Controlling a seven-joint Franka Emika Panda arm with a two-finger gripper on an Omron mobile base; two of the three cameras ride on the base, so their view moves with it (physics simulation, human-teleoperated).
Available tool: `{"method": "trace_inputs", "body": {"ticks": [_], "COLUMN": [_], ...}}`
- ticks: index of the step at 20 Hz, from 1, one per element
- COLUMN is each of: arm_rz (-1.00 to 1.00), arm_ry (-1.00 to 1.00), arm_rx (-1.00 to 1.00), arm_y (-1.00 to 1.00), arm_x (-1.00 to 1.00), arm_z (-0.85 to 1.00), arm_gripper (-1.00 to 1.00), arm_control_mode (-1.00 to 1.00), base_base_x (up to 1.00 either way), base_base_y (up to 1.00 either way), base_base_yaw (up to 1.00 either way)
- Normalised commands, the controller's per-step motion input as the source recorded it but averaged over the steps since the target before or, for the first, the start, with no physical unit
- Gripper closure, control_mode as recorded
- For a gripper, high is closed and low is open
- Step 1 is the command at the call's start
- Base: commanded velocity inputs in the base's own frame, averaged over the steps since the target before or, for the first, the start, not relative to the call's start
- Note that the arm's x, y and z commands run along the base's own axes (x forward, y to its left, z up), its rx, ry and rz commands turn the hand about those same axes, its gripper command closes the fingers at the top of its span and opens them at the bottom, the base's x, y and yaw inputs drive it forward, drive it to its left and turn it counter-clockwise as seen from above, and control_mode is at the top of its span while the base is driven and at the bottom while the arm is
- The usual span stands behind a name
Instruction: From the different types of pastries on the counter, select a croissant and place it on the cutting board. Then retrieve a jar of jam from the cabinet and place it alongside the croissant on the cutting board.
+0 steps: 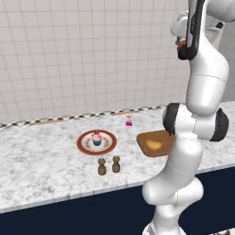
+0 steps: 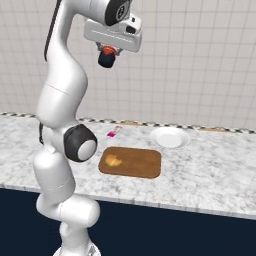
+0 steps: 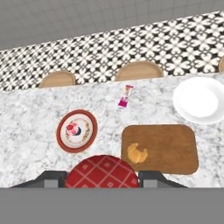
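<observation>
High above the counter (image 2: 210, 175), my gripper (image 2: 107, 52) is shut on the jar of jam (image 2: 106, 57), a small red jar with a dark part. In the hand view the jar's red checked lid (image 3: 103, 171) sits between the two fingertips (image 3: 151, 178) of the gripper (image 3: 103, 177). The golden croissant (image 2: 113, 161) (image 3: 137, 153) (image 1: 153, 145) lies on the left part of the brown cutting board (image 2: 142, 164) (image 3: 170, 148) (image 1: 146, 137), far below the jar. The rest of the board is bare. The cabinet is out of view.
A pink-frosted cupcake (image 1: 96, 138) (image 3: 73, 130) sits on a red-rimmed plate (image 1: 85, 147) left of the board. Two brown shakers (image 1: 109, 166) stand in front of the plate. A small pink bottle (image 2: 114, 132) lies behind the board, and a white bowl (image 2: 170, 137) is at its far right.
</observation>
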Motion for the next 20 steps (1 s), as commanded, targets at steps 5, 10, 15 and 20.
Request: {"method": "trace_inputs", "body": {"ticks": [5,10,15,20], "arm_rz": [0.01,0.00,0.00,0.00], "arm_ry": [-0.15,-0.16,-0.35,-0.41], "arm_rx": [-0.02,-0.02,-0.09,-0.14], "arm_y": [0.06,0.00,0.00,0.00], "arm_x": [0.04,0.02,0.05,0.00], "arm_z": [-0.45,-0.45,-0.75,-0.70], "arm_gripper": [1.00,1.00,1.00,1.00], "arm_control_mode": [-1.00,-1.00,-1.00,-1.00], "base_base_x": [0.00,0.00,0.00,0.00], "base_base_y": [0.00,0.00,0.00,0.00], "base_base_yaw": [0.00,0.00,0.00,0.00]}}
